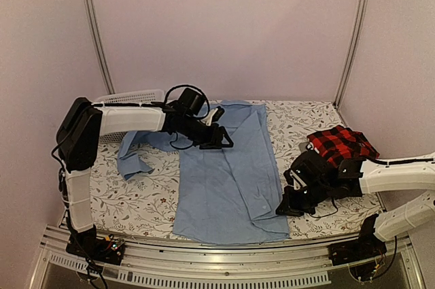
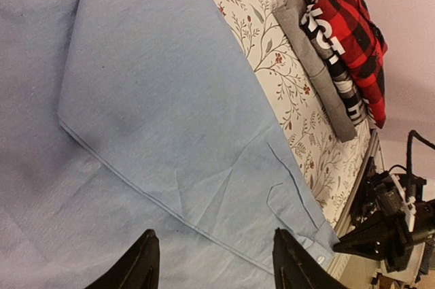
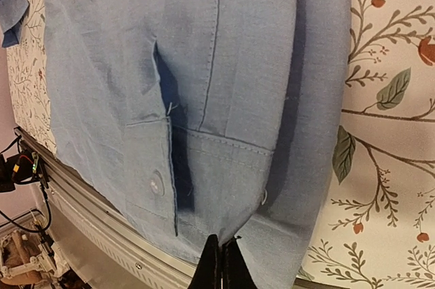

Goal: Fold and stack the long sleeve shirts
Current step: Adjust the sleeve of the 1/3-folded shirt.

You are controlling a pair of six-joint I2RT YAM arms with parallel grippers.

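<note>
The light blue button-up shirt (image 1: 228, 173) lies spread on the floral table cover, its right sleeve folded in along the body. My left gripper (image 1: 216, 141) hovers open over its upper part, fingertips (image 2: 144, 262) wide apart above the cloth (image 2: 149, 112). My right gripper (image 1: 285, 207) is shut on the sleeve cuff (image 3: 224, 187) at the shirt's lower right edge, and the cloth bunches up between its fingertips (image 3: 222, 262). The red-and-black plaid shirt (image 1: 342, 145) lies folded at the right, on top of the folded grey shirt with white lettering (image 2: 326, 64).
A white lattice basket (image 1: 126, 98) stands at the back left behind the left arm. The shirt's other sleeve (image 1: 132, 156) lies loose at the left. The table's metal front rail (image 1: 217, 258) runs close under the shirt's hem.
</note>
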